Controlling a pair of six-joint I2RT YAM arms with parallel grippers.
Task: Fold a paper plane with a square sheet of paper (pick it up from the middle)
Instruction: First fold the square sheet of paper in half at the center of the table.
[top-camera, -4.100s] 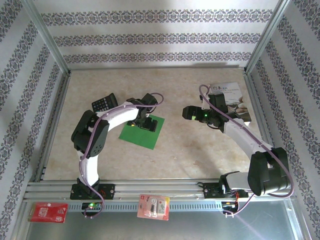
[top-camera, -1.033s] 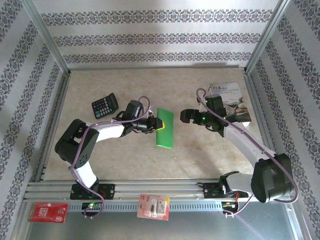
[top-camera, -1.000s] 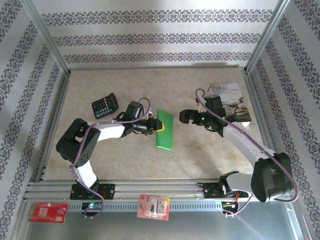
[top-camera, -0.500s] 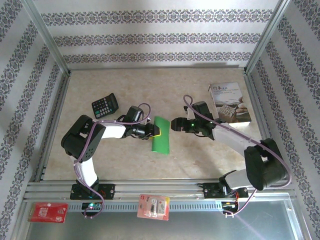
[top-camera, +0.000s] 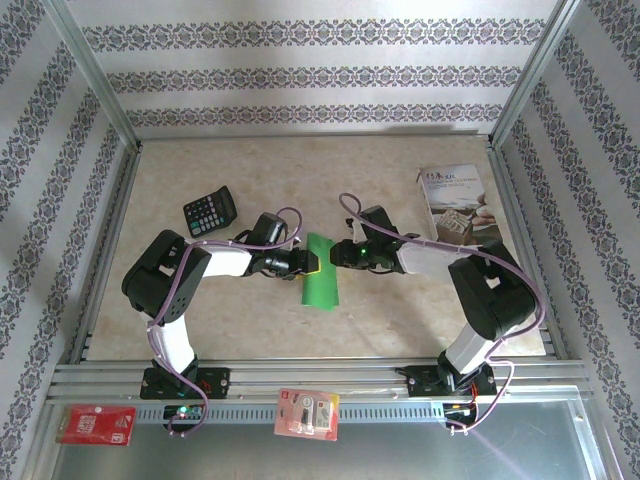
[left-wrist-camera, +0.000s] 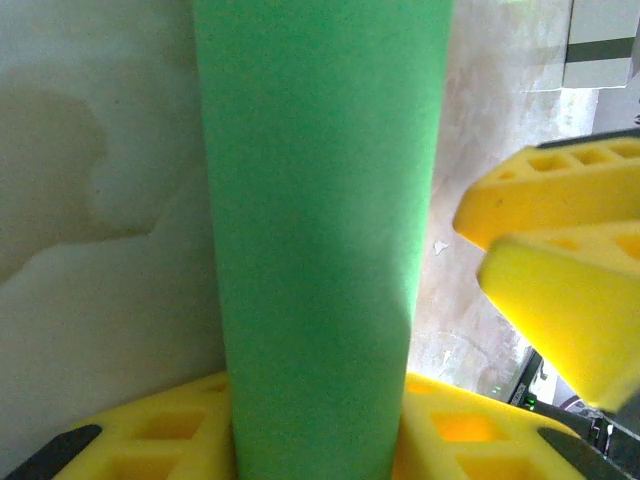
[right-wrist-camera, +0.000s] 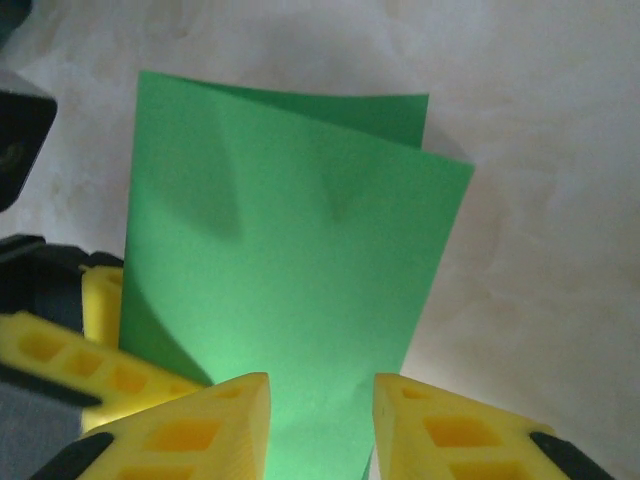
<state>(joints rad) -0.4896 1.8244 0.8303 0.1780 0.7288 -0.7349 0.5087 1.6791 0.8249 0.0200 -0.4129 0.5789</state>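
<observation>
The square sheet of paper (top-camera: 320, 285) is bright green, folded over into a narrow strip, and stands mid-table between both grippers. My left gripper (top-camera: 307, 262) holds its left edge. In the left wrist view the paper (left-wrist-camera: 320, 200) rises as a curved green band, with my left gripper (left-wrist-camera: 320, 410) pressed against both of its sides. My right gripper (top-camera: 341, 252) is at the paper's right edge. In the right wrist view my right gripper (right-wrist-camera: 320, 410) has a gap between its yellow fingers (right-wrist-camera: 190, 430), and the paper (right-wrist-camera: 290, 230) spreads just beyond them.
A black calculator (top-camera: 209, 210) lies at the back left and a white printed booklet (top-camera: 458, 203) at the back right. Two red packets (top-camera: 95, 424) (top-camera: 308, 413) lie on the front rail. Patterned walls enclose the table.
My right arm has swung left to the paper and its jaws have narrowed. The left gripper has drawn the paper slightly left and kept hold of it.
</observation>
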